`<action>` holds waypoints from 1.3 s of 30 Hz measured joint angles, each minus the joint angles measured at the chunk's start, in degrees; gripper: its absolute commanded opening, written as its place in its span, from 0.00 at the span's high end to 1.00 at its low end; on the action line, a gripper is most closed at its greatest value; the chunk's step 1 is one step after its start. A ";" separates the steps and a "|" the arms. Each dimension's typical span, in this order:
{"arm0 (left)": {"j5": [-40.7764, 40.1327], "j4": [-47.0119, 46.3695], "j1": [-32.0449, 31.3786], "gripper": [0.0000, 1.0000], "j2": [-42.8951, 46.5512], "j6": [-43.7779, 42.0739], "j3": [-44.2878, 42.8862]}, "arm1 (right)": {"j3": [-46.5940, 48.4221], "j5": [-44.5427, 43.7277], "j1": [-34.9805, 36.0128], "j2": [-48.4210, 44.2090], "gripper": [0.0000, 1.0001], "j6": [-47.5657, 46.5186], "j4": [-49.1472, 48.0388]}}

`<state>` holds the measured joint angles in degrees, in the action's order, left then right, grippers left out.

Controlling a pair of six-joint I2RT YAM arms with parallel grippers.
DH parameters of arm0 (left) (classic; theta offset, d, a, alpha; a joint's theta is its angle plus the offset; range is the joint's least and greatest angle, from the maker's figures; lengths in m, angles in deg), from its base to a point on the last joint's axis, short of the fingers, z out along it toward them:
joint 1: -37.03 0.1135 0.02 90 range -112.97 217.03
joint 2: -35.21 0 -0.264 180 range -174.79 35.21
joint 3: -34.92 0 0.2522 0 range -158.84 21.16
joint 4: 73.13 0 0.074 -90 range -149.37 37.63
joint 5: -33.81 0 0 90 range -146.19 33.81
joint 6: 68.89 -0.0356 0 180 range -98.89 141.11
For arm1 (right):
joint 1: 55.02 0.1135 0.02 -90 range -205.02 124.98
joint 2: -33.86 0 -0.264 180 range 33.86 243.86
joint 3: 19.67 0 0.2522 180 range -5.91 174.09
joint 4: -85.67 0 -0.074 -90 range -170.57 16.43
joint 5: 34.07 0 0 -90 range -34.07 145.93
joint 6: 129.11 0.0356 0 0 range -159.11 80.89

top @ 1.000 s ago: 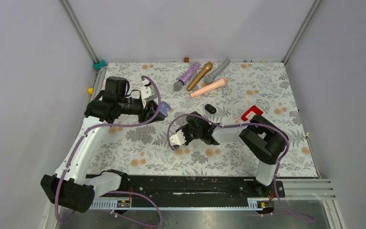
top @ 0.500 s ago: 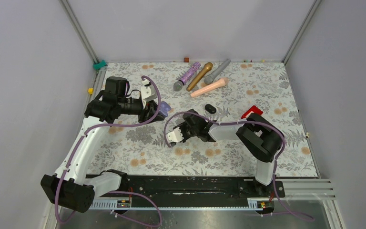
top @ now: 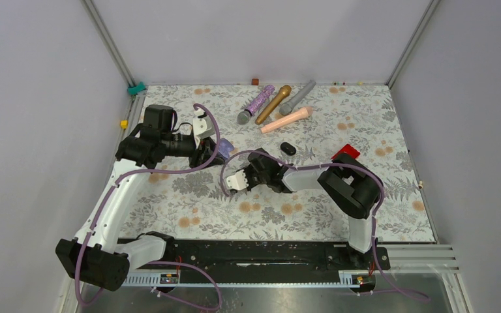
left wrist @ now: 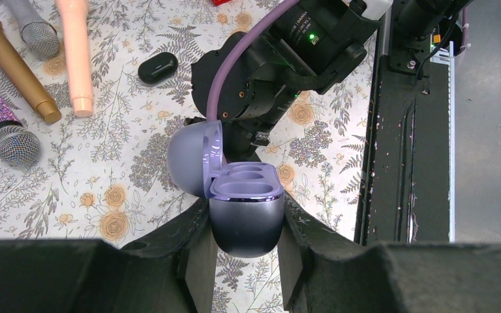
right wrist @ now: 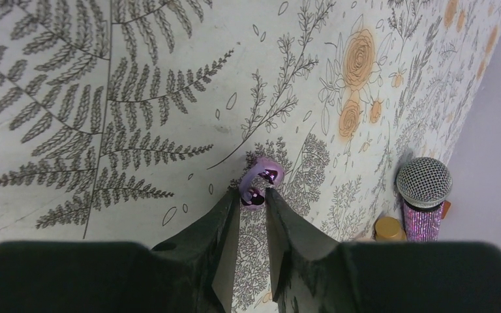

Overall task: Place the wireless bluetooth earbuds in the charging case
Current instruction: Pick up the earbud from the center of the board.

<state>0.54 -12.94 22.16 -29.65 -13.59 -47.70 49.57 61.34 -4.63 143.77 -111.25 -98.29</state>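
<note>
My left gripper is shut on the lower half of an open purple charging case, lid swung to the left, both sockets empty. In the top view the left gripper holds the case at the mat's left. My right gripper is part open around a glossy purple earbud at its fingertips, just above the flowered mat. In the top view the right gripper is just right of and nearer than the case. The other earbuds are out of view.
A shut black case lies mid-mat, also in the left wrist view. Glitter purple, gold, grey and pink microphones lie at the back. A red object sits by the right elbow.
My right gripper has moved left and slightly farther back, toward the case in the left gripper. The left arm has not moved.
</note>
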 measured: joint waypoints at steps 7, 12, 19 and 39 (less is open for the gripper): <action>0.00 0.00 0.00 1.00 0.00 -0.02 0.00 | 1.22 -1.14 0.00 0.68 0.70 2.05 0.35; 0.00 0.00 0.02 1.00 0.02 0.00 0.00 | 2.89 -1.51 0.00 0.96 0.82 5.25 2.51; 0.00 0.00 0.11 1.00 0.00 0.00 0.00 | 5.88 -1.81 0.00 1.84 0.93 8.85 4.79; 0.00 0.00 0.22 1.00 0.00 0.00 0.00 | 12.15 -1.51 -0.09 2.54 1.00 16.15 13.31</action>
<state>0.54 -12.94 22.38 -29.65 -13.59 -47.70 61.73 59.83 -4.72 146.30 -95.10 -84.98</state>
